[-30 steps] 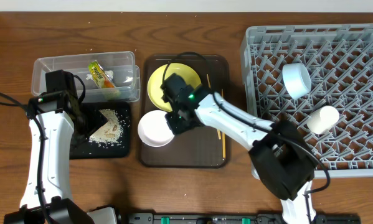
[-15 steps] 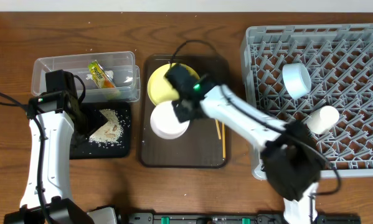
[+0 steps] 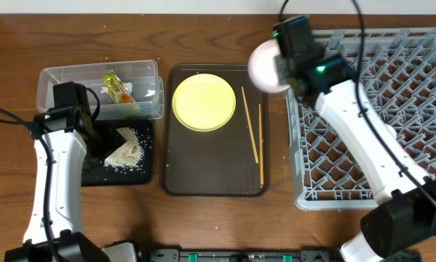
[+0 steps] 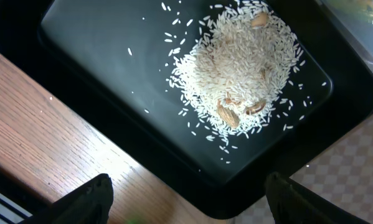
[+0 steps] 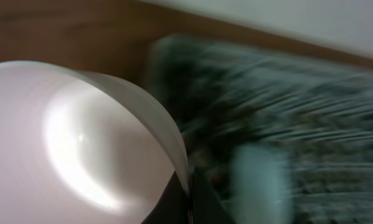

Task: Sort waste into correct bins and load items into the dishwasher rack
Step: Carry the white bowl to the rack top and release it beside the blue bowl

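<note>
Moved off brown tray (image 3: 210, 171): right gripper (image 3: 284, 64), clamping white bowl (image 3: 264, 67) by its rim, is now hanging at dishwasher rack (image 3: 421, 167) corner, 10 o'clock. Wooden table (image 3: 203, 225) below. Right arm is stretching long and diagonal. left gripper (image 4: 189, 208), fingers spread and empty, is hovering over black tray (image 4: 99, 93); rice (image 4: 236, 68) at 1 o'clock.

One white bowl (image 5: 80, 143), filling the left half of my view, its thin rim pinched at the near edge between the fingers of my right gripper (image 5: 187, 199). One grey dishwasher rack (image 5: 286, 106), to the right beyond the bowl, heavily blurred, with a pale blue-green smear (image 5: 261, 177) on it that I cannot identify. One strip of brown wooden table (image 5: 80, 28) along the far side.
</note>
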